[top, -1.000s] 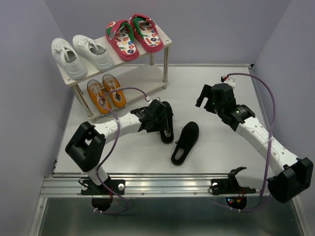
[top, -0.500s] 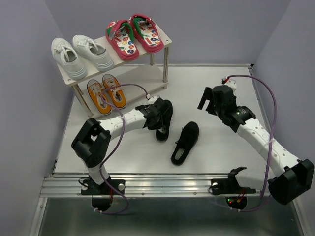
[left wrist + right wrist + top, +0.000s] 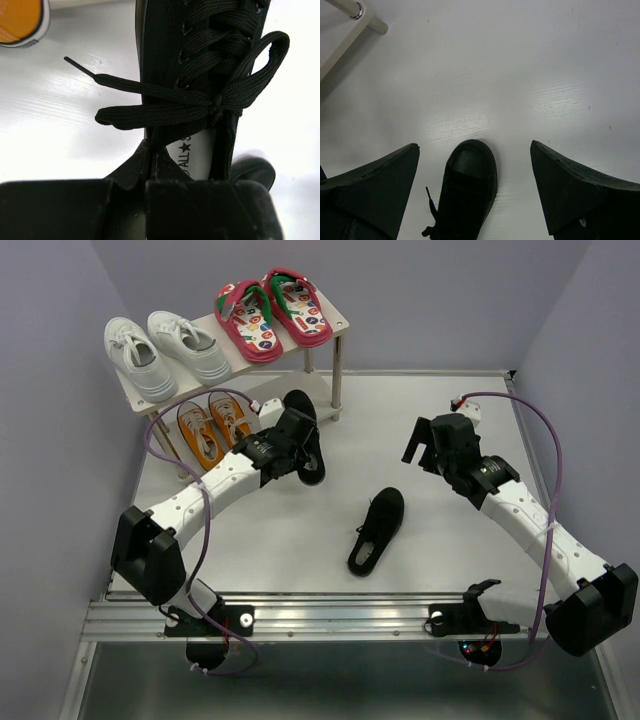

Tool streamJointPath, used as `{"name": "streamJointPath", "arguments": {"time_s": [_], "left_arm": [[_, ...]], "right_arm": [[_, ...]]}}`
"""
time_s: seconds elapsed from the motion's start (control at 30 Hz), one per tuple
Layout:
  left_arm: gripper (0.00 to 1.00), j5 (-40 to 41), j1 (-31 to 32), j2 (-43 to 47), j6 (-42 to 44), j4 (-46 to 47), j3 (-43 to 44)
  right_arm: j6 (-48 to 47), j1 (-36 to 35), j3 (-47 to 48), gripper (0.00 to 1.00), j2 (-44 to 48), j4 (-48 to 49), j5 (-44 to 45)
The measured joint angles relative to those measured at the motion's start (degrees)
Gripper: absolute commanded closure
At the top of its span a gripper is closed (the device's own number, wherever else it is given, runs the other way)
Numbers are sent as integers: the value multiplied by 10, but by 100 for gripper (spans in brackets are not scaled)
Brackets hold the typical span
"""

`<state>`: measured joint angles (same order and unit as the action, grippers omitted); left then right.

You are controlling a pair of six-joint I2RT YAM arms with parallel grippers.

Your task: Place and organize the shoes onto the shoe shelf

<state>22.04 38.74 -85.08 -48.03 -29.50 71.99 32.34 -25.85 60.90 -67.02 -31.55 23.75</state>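
Your left gripper (image 3: 283,447) is closed tight on the black shoe (image 3: 305,430); its toe points ahead to the shoe shelf (image 3: 340,330), orange sneakers (image 3: 215,430) just to the left.

I'm seeing the shoe shelf (image 3: 250,367) sitting upper left, one shoe (image 3: 300,410) hanging just right of it, its mate (image 3: 377,532) lying mid-frame on the bench (image 3: 290,545).

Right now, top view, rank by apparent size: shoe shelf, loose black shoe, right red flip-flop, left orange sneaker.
1. shoe shelf
2-3. loose black shoe and right red flip-flop: alike; flip-flop sits nearer the camera, unranked.
4. left orange sneaker, partly hidden by the shelf.
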Motion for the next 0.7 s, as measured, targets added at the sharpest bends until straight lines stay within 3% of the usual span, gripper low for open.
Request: {"name": "streamJointPath", "arguments": {"time_s": [0.7], "left_arm": [[100,67,-86,-115,-12,40,68]], "right_arm": [[-7,0,0,2,0,-4,0]]}}
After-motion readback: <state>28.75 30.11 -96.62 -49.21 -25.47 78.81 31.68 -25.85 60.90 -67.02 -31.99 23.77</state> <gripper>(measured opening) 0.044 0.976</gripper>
